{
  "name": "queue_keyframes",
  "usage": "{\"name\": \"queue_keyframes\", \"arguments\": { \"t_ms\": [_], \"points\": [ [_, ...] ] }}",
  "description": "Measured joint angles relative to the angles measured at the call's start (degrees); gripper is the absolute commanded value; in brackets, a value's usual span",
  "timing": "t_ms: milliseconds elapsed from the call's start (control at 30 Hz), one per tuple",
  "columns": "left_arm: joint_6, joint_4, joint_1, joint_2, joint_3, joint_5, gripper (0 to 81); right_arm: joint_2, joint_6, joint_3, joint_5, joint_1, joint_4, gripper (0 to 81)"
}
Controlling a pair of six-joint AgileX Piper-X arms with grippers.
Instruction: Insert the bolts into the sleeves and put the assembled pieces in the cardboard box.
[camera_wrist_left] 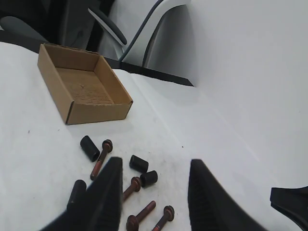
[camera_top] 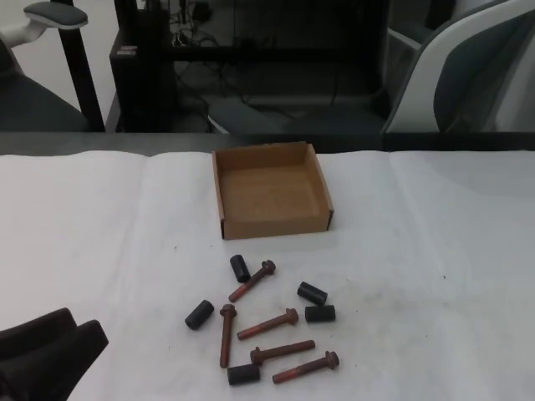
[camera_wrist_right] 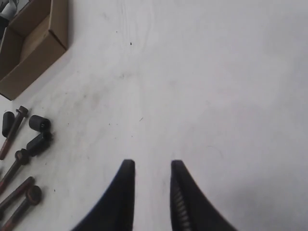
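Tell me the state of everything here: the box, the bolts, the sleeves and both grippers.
Box: open, empty.
Bolts: five, lying loose, none in a sleeve.
Sleeves: five, lying loose, none with a bolt.
Left gripper: open, holding nothing.
Right gripper: open a little, holding nothing.

Left gripper (camera_wrist_left: 153, 192): fingers (camera_wrist_left: 107, 192) spread wide apart, nothing held between them. Right gripper (camera_wrist_right: 151, 187): fingers (camera_wrist_right: 124, 197) parted by a narrow gap, nothing held. A dark arm section (camera_top: 42, 351) occupies the near left corner.
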Motion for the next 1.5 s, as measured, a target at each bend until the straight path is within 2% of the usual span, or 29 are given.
{"name": "queue_keyframes", "arguments": {
  "t_ms": [1267,1500],
  "points": [
    [0.0,0.0,0.0,0.0,0.0,0.0,44.1,0.0,0.0,0.0,-0.4,0.0,0.0,26.9],
    [-1.5,1.3,0.0,0.0,0.0,-4.8,44.1,0.0,3.6,0.0,-10.2,0.0,-2.9,26.9]
  ]
}}
